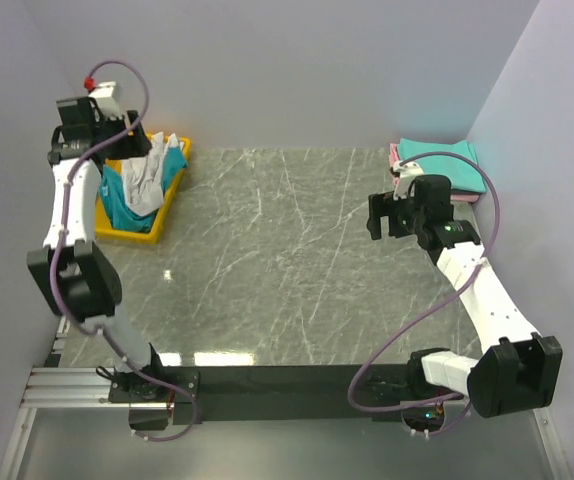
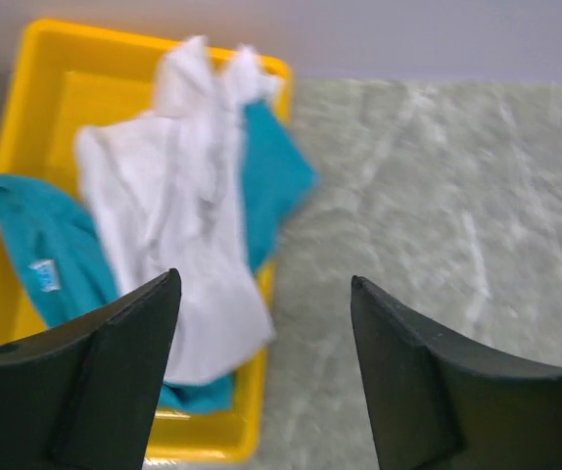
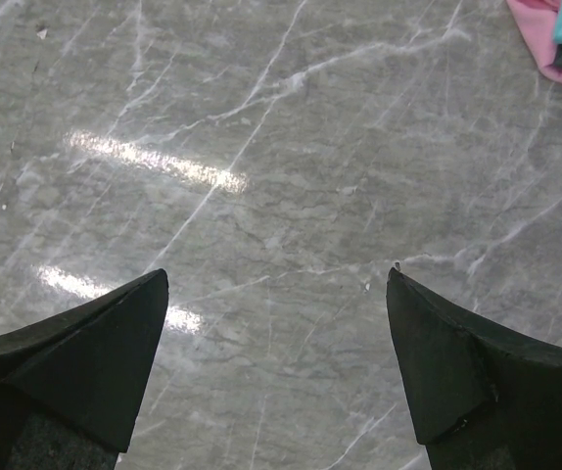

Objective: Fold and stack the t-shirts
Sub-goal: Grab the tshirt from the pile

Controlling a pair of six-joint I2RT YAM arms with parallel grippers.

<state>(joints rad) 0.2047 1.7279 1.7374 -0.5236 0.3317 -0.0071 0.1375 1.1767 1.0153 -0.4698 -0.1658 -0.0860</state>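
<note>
The top external camera looks down from above and behind the arm bases and takes in the whole tabletop (image 1: 297,250). The left wrist camera looks down, slightly blurred, on the yellow tray (image 2: 36,59) at the far-left corner. The right wrist camera faces bare tabletop at close range. A pink shirt (image 3: 540,49) shows at its top-right corner, probably part of the far-right stack (image 1: 435,160) in the overhead view.

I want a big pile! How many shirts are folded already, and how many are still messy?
Done: a folded teal shirt lies on a pink shirt in the far right corner. In hand: nothing. The left gripper is open by the yellow tray, and the right gripper is open over the table. Left: a white shirt and a crumpled teal shirt, heaped in the tray, need folding and stacking.
</note>
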